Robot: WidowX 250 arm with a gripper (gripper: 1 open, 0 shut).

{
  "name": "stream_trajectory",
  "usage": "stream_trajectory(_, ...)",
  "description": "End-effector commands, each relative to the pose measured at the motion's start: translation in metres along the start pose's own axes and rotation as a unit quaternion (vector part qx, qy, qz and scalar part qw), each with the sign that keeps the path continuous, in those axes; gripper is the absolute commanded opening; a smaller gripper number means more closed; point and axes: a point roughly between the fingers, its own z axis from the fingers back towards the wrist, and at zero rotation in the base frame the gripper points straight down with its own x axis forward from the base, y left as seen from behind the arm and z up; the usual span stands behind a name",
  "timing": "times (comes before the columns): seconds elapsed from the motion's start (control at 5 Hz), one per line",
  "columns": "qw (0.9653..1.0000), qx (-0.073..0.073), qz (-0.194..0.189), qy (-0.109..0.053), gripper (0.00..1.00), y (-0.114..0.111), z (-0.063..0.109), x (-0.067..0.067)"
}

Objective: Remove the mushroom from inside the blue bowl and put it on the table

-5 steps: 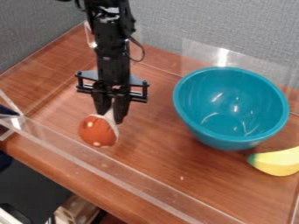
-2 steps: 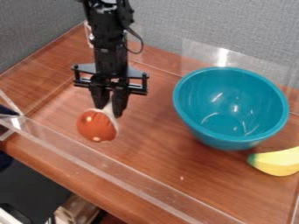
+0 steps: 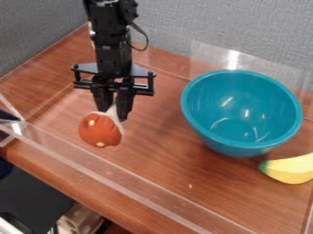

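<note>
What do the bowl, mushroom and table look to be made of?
Bowl: likely glossy plastic, going by the even teal color and sharp highlights.
Mushroom: matte red-orange cap; can't tell what material.
Table: polished wood or wood-look laminate; reddish-brown with grain and a soft sheen.

Blue bowl and banana block the right
</note>
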Motion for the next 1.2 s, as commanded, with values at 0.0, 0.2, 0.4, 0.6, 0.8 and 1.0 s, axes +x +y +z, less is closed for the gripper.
stream_trajectory(0.0,0.9991,-0.025,0.023,-0.026,0.00,-0.004,0.019,-0.003)
stream_trajectory(0.2,0.9975,-0.048,0.047,-0.023,0.00,-0.013,0.023,-0.014)
stream_trajectory(0.4,0.9959,-0.067,0.059,-0.017,0.00,-0.020,0.022,-0.019)
stream_trajectory(0.6,0.9947,-0.076,0.066,-0.020,0.00,-0.021,0.017,-0.022)
stream_trajectory(0.8,0.9942,-0.076,0.071,-0.026,0.00,-0.019,0.015,-0.021)
stream_trajectory(1.0,0.9943,-0.071,0.074,-0.028,0.00,-0.017,0.013,-0.020)
